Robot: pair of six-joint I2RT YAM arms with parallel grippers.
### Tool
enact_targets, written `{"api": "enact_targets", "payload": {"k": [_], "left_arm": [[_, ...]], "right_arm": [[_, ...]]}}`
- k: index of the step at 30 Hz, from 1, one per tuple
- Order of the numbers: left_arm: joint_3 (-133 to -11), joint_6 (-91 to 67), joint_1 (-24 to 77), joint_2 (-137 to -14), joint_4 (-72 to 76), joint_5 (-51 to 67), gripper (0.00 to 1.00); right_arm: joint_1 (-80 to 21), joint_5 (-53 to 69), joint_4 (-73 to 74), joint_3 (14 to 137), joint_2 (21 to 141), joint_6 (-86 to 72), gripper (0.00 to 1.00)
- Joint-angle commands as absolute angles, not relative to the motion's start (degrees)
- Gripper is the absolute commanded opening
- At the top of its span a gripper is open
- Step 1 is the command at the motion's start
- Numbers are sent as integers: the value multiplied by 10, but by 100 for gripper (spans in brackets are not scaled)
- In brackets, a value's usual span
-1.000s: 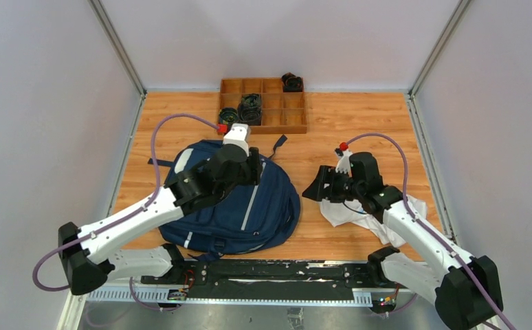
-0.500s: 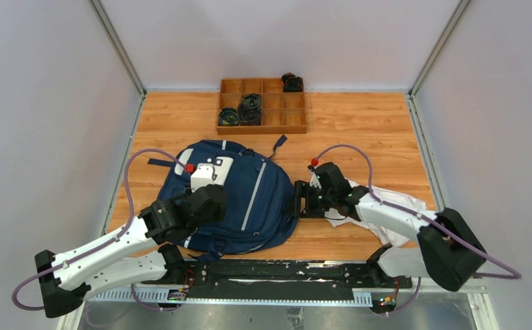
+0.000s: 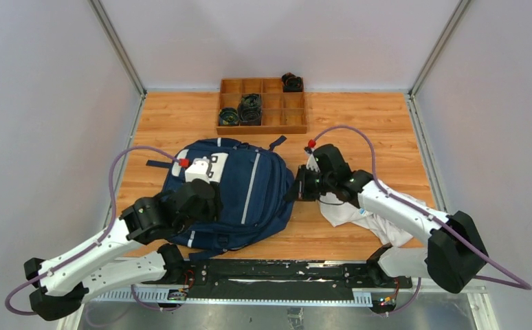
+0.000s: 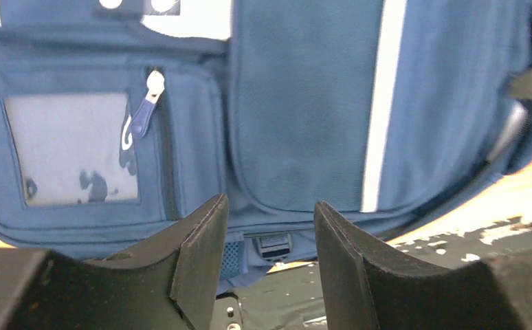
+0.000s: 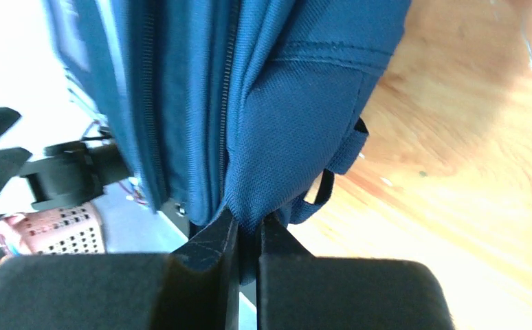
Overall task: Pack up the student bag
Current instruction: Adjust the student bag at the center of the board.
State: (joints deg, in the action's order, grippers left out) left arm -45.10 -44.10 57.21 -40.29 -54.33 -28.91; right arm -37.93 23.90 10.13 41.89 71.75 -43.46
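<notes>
Having swung left, right gripper (image 5: 248, 227) now pinches the navy fabric backpack (image 3: 270, 199) by its side, seemingly to open it; left gripper (image 4: 269, 203) gapes.

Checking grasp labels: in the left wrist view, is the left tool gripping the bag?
No, the left tool stands open, nothing in its gap, with the student bag showing behind it.

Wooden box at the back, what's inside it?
The wooden box holds four dark rolled bundles: one in the far right corner, three on the left. Whatever lies beneath them is covered.
</notes>
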Motion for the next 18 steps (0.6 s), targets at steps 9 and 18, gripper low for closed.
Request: {"api": "enact_targets", "payload": {"k": [9,18], "left_arm": [[-496,-420,575,-411,-585,-157,51],[-498,-377,578,-463,-567,-168,55]], "right_arm": [[-357,245,83,615,742,-395,0],[-250,273,111,705,842,-296,0]]}}
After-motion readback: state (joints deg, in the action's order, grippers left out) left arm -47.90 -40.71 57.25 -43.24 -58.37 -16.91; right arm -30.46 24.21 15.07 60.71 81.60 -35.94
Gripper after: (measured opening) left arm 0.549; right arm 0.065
